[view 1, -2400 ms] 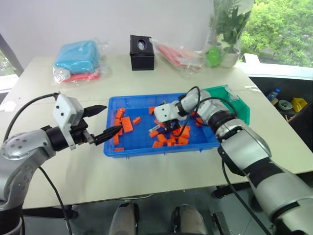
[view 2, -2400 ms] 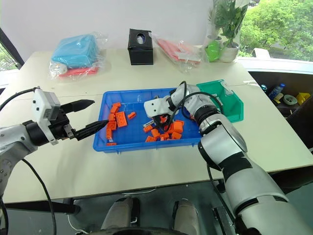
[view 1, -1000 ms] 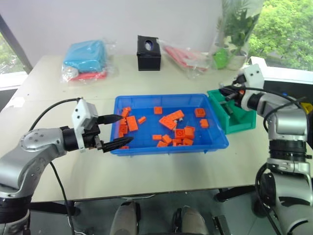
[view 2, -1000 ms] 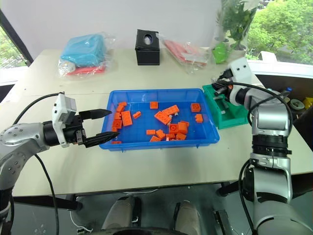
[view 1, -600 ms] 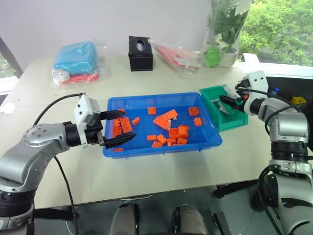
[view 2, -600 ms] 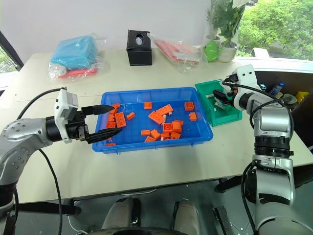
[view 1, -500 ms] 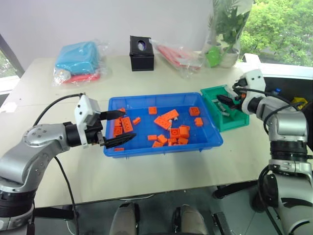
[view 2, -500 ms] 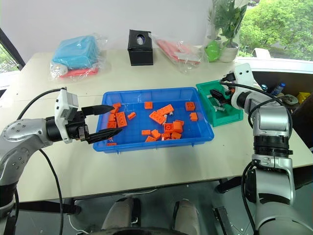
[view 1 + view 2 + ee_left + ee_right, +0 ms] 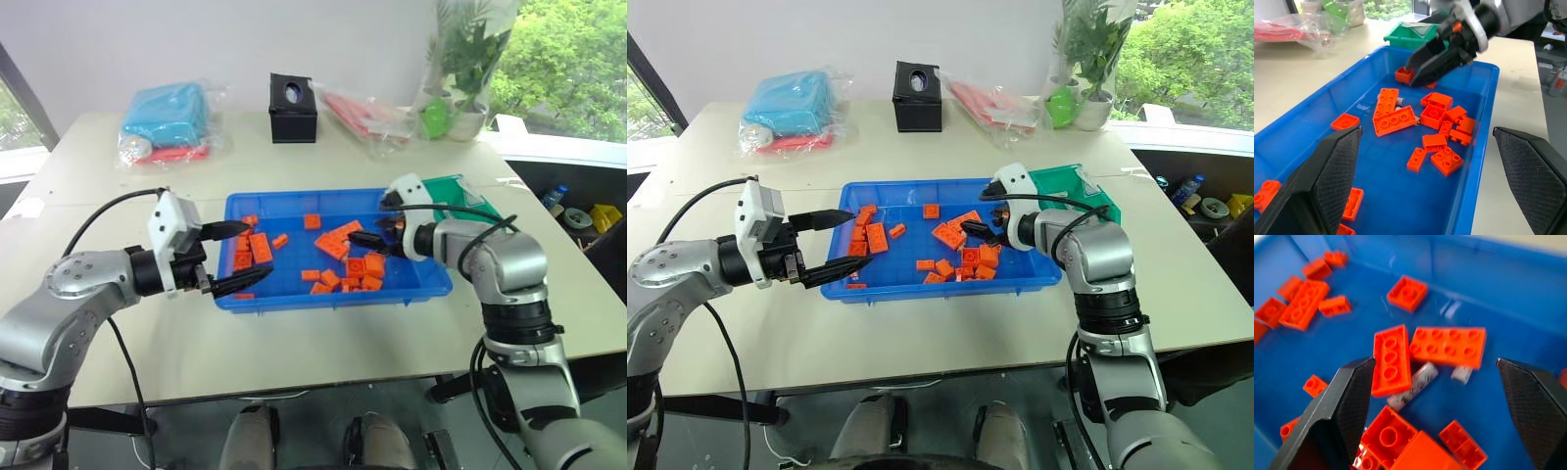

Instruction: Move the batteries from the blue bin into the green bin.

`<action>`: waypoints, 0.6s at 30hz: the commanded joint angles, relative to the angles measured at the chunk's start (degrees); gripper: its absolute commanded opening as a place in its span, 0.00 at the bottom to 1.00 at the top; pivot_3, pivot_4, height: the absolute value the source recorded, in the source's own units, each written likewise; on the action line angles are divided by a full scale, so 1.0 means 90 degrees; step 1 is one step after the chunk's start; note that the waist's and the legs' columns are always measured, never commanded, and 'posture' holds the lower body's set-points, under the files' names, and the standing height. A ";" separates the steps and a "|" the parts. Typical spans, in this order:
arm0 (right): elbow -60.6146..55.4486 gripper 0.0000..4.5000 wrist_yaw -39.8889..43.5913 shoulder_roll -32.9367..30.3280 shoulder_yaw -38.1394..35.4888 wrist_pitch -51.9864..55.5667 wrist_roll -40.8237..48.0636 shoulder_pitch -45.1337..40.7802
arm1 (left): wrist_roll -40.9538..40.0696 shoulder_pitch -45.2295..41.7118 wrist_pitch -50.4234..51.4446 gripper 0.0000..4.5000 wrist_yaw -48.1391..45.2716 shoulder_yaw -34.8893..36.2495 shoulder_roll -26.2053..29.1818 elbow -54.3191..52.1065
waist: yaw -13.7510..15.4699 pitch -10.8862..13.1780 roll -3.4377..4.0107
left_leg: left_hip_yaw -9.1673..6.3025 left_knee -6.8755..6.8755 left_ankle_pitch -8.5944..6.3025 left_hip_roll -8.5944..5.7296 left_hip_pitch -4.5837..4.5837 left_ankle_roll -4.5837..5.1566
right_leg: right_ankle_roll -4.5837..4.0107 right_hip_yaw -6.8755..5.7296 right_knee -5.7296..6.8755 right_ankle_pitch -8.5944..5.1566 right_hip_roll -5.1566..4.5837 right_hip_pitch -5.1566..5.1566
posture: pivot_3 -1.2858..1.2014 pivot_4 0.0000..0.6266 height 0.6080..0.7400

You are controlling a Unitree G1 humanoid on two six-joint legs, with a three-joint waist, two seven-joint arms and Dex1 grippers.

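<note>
Return of the right gripper (image 9: 370,238) from the green bin (image 9: 468,193) to the blue bin (image 9: 431,291) is the change: a second ago it hung over the green bin at right of frame; it now sits right of centre, above the bricks (image 9: 353,266), fingers spread wide and holding nothing. This suggests one drop-off is done and the next pickup is starting. In the right wrist view two batteries (image 9: 1413,386) lie on the blue floor between the open fingers, the longer touching an orange brick. At least these remain to move. The left gripper (image 9: 225,257) has kept its place at the blue bin's left rim, also wide and empty. Neighbouring bricks crowd the grasp.
</note>
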 commanded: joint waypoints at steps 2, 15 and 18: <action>0.0073 0.90 -0.0068 0.0054 0.0300 0.0051 0.0050 -0.0027 | -0.0039 -0.0097 -0.0083 1.00 0.0068 0.0170 0.0026 -0.0152 | -0.0010 0.0001 0.0002 | 0.0001 -0.0001 0.0000 0.0000 0.0000 0.0000 | 0.0002 0.0000 0.0003 0.0001 0.0003 -0.0004 | 0.52 0.24 0.17; 0.0418 0.90 0.0387 -0.0137 0.1377 -0.0544 -0.0068 -0.0108 | -0.0019 -0.0057 -0.0161 1.00 0.0207 0.0244 0.0010 -0.0174 | -0.0003 0.0000 -0.0001 | 0.0001 -0.0004 0.0000 0.0001 0.0000 0.0001 | 0.0003 0.0000 0.0002 0.0001 0.0005 -0.0005 | 0.52 0.24 0.17; 0.0863 0.90 0.0438 -0.0104 0.1586 -0.0900 -0.0235 -0.0265 | -0.0019 -0.0076 -0.0166 1.00 0.0235 0.0253 0.0004 -0.0171 | -0.0009 0.0000 0.0000 | 0.0002 -0.0004 0.0000 0.0000 0.0001 0.0001 | 0.0003 0.0000 0.0002 0.0001 0.0006 -0.0006 | 0.52 0.24 0.17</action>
